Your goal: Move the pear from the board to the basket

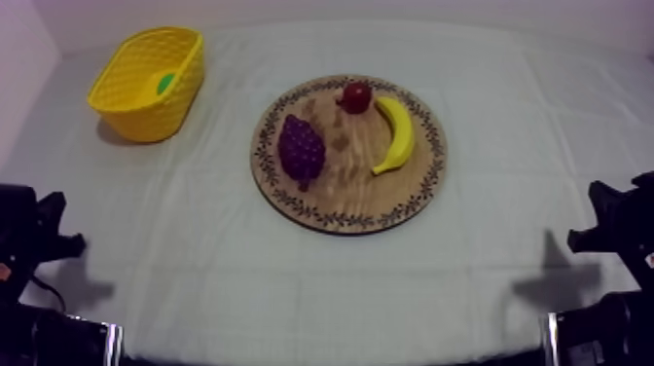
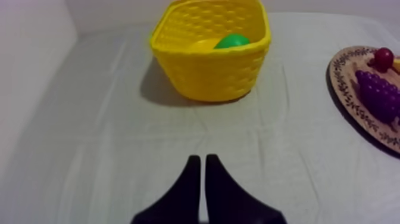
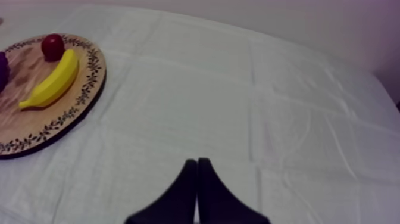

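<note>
A green pear [image 1: 166, 83] lies inside the yellow basket [image 1: 127, 107] at the far left of the table; it also peeks over the basket rim as the pear [image 2: 232, 42] in the basket [image 2: 208, 71]. The round wooden board [image 1: 348, 200] in the middle carries a bunch of grapes [image 1: 301, 148], a small red fruit [image 1: 355, 95] and a banana [image 1: 396, 134]. My left gripper [image 2: 199, 164] is shut on nothing, low over bare cloth well short of the basket. My right gripper [image 3: 196, 165] is shut too, over cloth to the right of the board [image 3: 59, 128].
The left arm [image 1: 34, 234] and the right arm [image 1: 618, 229] rest low at the table's two sides. The cloth [image 1: 321, 282] between them and the board is bare. A wall rises behind the basket and at the far left.
</note>
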